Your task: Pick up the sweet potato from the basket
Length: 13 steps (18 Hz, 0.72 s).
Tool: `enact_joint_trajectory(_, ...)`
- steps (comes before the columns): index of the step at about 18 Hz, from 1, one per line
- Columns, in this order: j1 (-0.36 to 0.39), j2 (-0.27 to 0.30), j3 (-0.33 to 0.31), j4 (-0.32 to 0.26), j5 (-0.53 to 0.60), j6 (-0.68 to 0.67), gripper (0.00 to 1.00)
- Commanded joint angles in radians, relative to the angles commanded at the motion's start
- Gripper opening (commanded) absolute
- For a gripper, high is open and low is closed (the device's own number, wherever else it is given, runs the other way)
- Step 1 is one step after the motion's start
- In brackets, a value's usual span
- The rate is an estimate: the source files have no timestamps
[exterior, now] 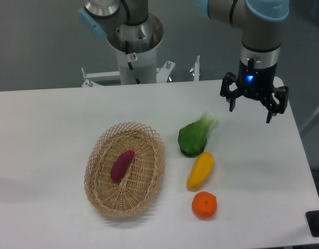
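Sweet potato [122, 164] lies untouched in the middle of the basket [100, 145] as the empty pincer [253, 106], jaws wide, hovers well to the basket's upper right (approach not begun); next, it must cross and descend.

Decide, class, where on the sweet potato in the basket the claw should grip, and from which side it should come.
Probably the thick middle of the sweet potato, from straight above. It lies flat and diagonal on the shallow basket floor, so the open claw should close across its narrow width; the tapered ends may slip.
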Motion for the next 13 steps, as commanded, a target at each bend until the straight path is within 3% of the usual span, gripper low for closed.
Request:
enact_joint_trajectory(7, -0.003, 0.0, -0.014, 0.008, -0.005, -0.02, 1.0)
enact_joint_trajectory(13, -0.046, 0.008, -0.038, 0.009, -0.02, -0.219, 1.0)
